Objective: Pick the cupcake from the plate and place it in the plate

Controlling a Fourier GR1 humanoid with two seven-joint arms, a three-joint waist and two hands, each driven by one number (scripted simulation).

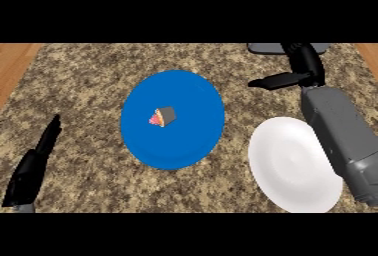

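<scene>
The cupcake [163, 117] lies tipped on its side near the middle of the blue plate [173, 145]. Right of the blue plate sits a white plate [294, 167]. The right robot hand [295, 75] hovers beyond the white plate, fingers relaxed, holding nothing. The left robot hand [33, 165] rests left of the blue plate, fingers straight.

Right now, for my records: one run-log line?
cupcake: on blue plate | white plate: bare | right hand: open, beyond it | left hand: resting
</scene>
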